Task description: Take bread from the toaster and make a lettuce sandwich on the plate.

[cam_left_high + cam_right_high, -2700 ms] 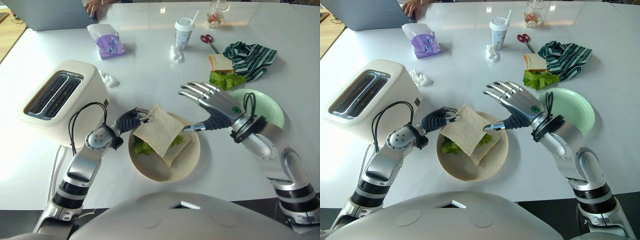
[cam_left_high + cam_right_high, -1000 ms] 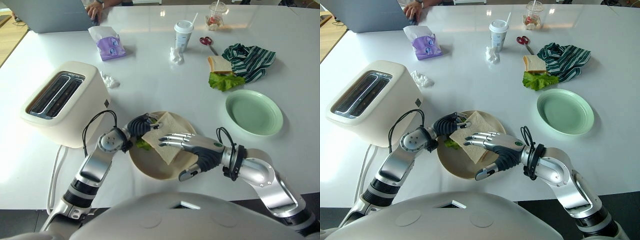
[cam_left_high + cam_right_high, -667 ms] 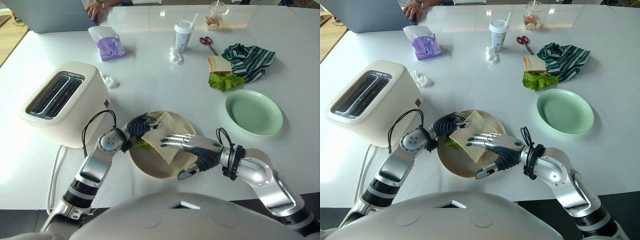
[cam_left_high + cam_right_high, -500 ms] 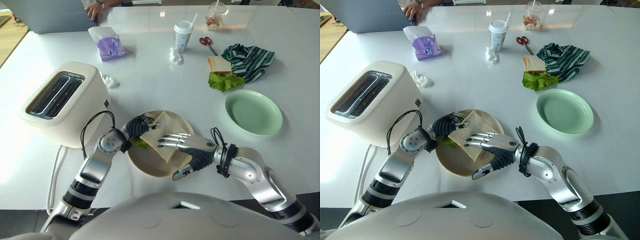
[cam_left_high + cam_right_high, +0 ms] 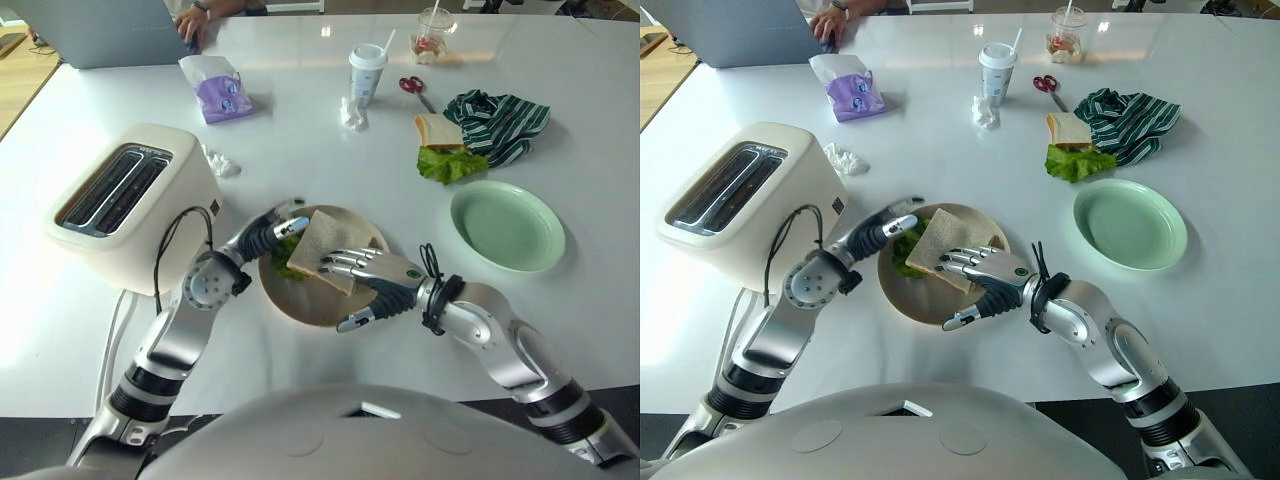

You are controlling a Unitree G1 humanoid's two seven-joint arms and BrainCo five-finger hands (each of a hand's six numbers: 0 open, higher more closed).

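Item: round beige plate [image 5: 298,302], matte, between my two hands. Contents: a sandwich of square white bread slices [image 5: 322,248], soft-surfaced, with ruffled green lettuce [image 5: 904,246] showing at the side nearest my left hand. My right hand [image 5: 383,284], dark metal, lies with fingers spread flat on the top slice, gripping nothing. My left hand [image 5: 262,236] sits at the plate's rim beside the lettuce, fingers loosely straight, holding nothing.
Item: cream two-slot toaster [image 5: 120,205], smooth and rounded, just outside my left hand.
Item: mint-green round plate [image 5: 507,224], glossy, beyond and right of my right hand.
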